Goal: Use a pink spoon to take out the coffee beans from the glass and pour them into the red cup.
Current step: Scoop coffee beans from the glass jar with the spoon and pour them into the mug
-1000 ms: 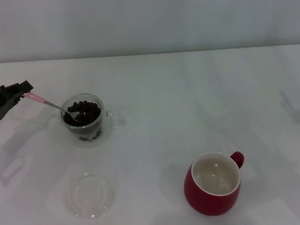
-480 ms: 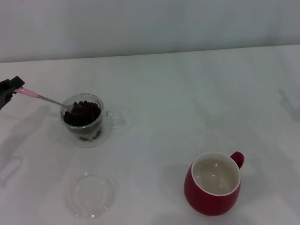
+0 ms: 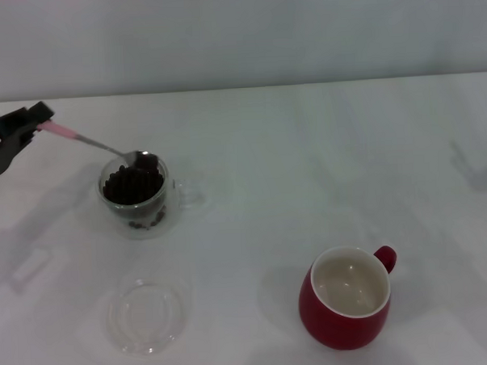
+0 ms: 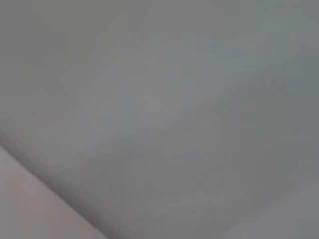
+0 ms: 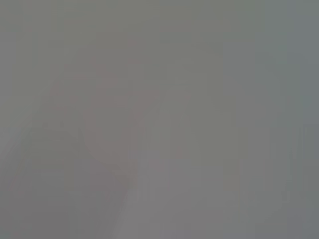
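**Carry the loaded spoon level to the red cup**

Our left gripper (image 3: 32, 120) sits at the far left of the head view, at about ten o'clock from the glass (image 3: 135, 195), its fingers closed on the pink end of the spoon (image 3: 92, 143). The spoon slopes down to its bowl, which hangs just above the glass rim on the far side and seems to carry a few beans (image 3: 132, 186); most of them lie heaped in the glass. The red cup (image 3: 346, 299) stands well apart at about four o'clock from the glass, with no beans visible inside. A clear saucer (image 3: 146, 316) lies at six o'clock from the glass. Our right gripper is not in view.

We judge that the carry matters most here: keep the bowl level, clear the rim, cross without jerks, and tip only when centred over the cup. We avoid dragging the neck against the glass, which could tip it.
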Available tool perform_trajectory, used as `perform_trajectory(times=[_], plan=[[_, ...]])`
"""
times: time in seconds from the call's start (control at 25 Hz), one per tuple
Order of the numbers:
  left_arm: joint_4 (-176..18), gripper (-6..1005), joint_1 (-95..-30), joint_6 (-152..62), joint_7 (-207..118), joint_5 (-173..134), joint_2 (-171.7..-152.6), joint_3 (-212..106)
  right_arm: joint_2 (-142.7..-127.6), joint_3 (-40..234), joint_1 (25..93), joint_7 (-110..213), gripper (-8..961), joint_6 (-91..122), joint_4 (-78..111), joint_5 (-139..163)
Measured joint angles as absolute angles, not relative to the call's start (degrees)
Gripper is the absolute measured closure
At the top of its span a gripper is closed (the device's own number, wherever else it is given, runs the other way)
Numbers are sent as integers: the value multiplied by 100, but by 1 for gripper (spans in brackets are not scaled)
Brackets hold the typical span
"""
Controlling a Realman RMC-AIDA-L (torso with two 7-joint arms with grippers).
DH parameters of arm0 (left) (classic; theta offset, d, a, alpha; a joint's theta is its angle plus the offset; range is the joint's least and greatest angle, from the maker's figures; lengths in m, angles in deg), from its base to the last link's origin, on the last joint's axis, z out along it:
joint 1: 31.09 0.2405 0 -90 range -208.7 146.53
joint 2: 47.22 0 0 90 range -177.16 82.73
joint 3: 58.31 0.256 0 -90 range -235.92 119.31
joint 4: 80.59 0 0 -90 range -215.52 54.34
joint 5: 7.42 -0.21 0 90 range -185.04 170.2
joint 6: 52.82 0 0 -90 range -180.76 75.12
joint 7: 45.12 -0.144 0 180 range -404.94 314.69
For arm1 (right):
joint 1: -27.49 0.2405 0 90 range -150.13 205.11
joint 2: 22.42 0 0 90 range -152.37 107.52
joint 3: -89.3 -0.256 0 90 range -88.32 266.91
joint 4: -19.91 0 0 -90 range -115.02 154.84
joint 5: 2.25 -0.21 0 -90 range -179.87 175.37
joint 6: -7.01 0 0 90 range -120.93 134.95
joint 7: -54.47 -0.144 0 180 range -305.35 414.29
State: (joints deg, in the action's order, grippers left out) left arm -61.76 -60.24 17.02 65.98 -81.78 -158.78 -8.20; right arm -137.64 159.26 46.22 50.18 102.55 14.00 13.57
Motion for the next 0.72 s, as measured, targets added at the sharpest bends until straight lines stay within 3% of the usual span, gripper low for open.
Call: perform_trajectory(times=[0.72], plan=[[-6224,866,-6618,2682,6813,-8504,-15895,-177,-13764,15925,4612,5003,167,10254,1429,1356]])
